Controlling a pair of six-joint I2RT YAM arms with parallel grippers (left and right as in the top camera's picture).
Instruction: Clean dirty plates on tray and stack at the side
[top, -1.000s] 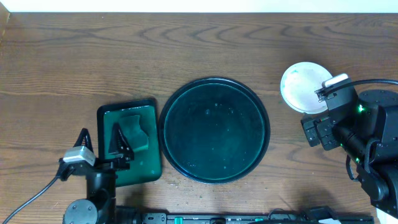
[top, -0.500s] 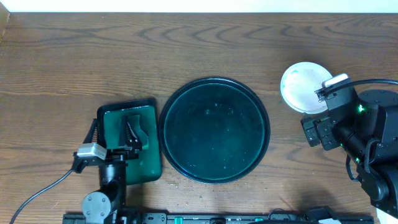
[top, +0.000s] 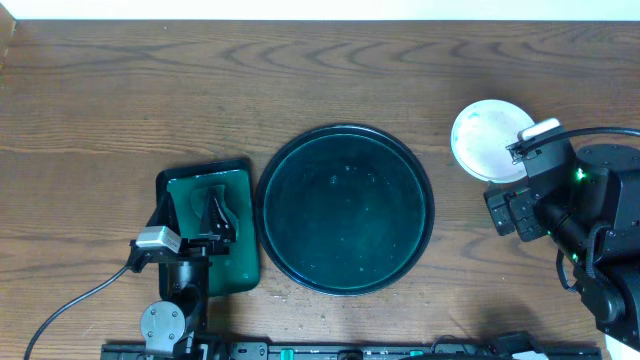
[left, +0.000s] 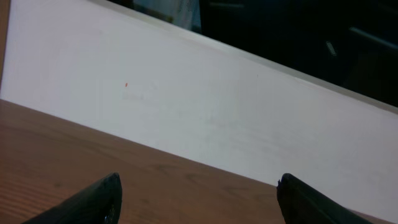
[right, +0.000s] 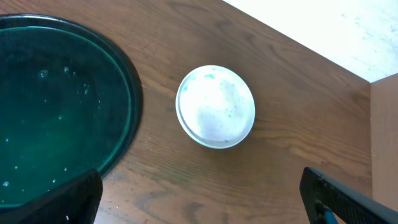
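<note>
On the wooden worktop (top: 300, 70) the round tray (top: 345, 210) lies bare, with the white plates (top: 485, 140) stacked just to its right. The left pincer (top: 190, 212), released and empty, has swung in over the cloth tray (top: 240, 272). The right pincer (right: 199, 205) gapes idle. The task looks unfinished.

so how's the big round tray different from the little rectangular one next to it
The round tray is far wider than the rectangular tray. The round tray holds no plates, only specks; the rectangular tray holds a green cloth. Both are dark green, rimmed, side by side on the table.
</note>
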